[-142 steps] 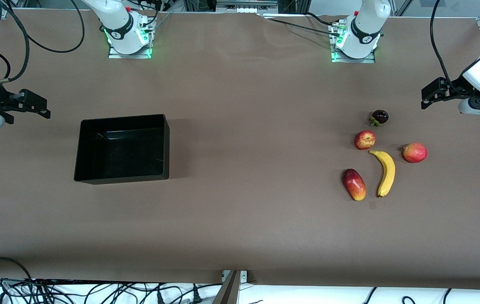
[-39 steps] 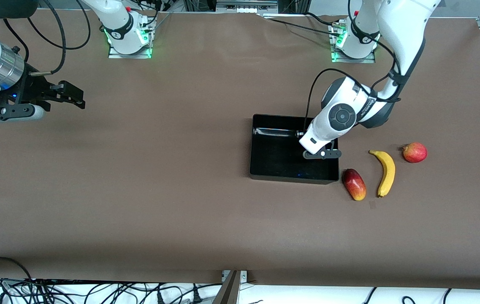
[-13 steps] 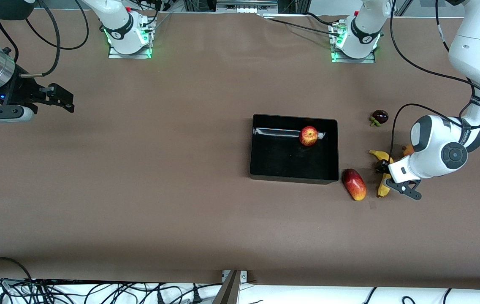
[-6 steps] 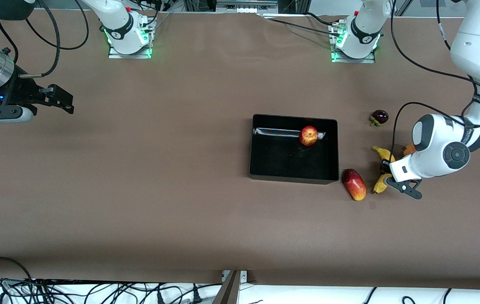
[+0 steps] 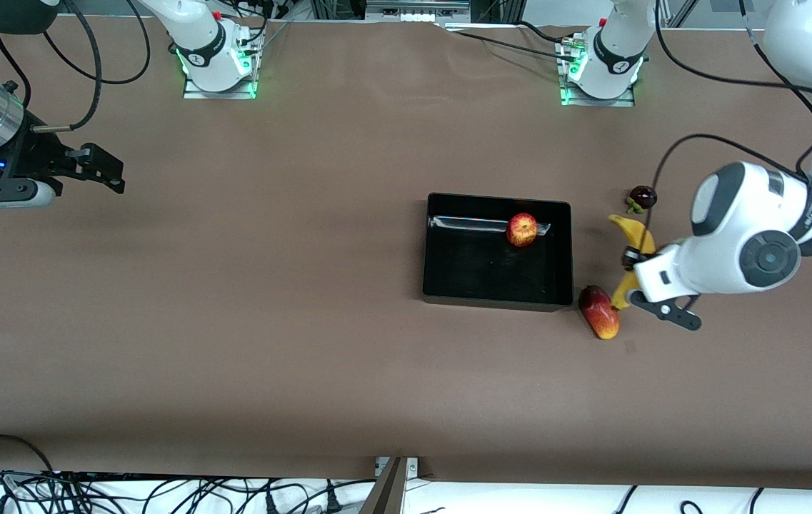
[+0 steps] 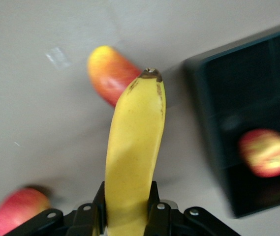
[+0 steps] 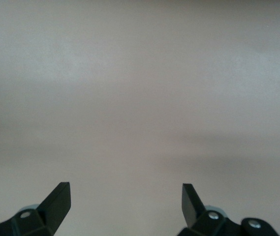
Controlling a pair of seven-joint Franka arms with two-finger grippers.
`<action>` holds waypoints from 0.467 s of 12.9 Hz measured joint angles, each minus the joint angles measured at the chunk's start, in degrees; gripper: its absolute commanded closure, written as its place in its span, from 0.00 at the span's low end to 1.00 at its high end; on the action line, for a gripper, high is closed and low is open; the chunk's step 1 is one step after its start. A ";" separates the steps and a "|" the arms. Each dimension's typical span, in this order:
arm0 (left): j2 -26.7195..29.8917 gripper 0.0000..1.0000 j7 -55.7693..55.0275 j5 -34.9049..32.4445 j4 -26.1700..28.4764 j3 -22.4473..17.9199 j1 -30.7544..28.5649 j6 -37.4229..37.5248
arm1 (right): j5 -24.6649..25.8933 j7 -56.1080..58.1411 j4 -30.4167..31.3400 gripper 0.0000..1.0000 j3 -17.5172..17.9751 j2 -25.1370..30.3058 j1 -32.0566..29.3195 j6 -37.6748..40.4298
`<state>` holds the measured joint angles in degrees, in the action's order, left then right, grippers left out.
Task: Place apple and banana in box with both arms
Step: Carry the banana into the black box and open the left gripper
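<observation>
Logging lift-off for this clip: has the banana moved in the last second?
Yes. The banana, gripped in the left claw, has come off the table and shifted toward the box, its lower end now by the oval fruit.

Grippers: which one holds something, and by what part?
The left gripper grips the banana near its middle; the right gripper holds nothing.

banana (image 6: pixel 134 147) middle held between the left gripper (image 6: pixel 126 209) fingers
</observation>
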<state>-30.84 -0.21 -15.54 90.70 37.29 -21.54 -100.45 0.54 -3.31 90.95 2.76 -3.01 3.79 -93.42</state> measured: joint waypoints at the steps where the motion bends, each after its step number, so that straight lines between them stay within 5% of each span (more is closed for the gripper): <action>1: -0.12 1.00 -6.25 0.02 -0.10 2.71 0.54 0.42 | 0.00 0.00 0.00 0.00 0.00 0.00 0.00 -0.01; 6: -4.98 1.00 -29.18 -0.03 1.01 4.79 12.78 -6.88 | 0.00 -0.01 -0.07 0.00 0.00 -0.04 0.00 -0.08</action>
<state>-35.82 -29.38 -15.58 91.71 42.09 -8.76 -107.34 0.53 -3.32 90.88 2.76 -3.05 3.79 -93.50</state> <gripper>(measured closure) 0.661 0.000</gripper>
